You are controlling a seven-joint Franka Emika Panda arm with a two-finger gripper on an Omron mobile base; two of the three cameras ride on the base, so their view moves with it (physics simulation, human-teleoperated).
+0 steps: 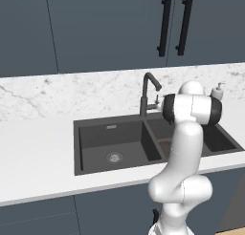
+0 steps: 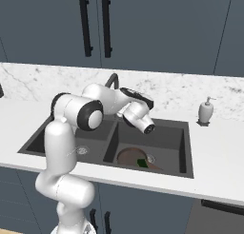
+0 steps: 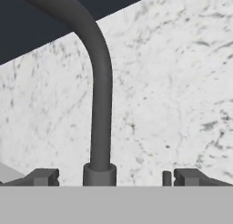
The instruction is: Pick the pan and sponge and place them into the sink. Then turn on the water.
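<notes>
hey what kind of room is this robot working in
It looks like a kitchen, a rendered one. A dark double-basin sink with a high-arched faucet is set in a white marble-look counter, a soap dispenser stands beside it, and dark cabinets hang above.

Kitchen – sink [image 1: 91,129], faucet [image 1: 146,93], marble counter [image 1: 33,153], cabinets [image 1: 95,28]

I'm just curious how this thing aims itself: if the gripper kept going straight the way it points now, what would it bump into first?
Probably the faucet: in the hand view its upright neck stands between the open fingertips of the gripper, left of centre, with the marble backsplash behind it. How near it is, the pictures don't say.
</notes>
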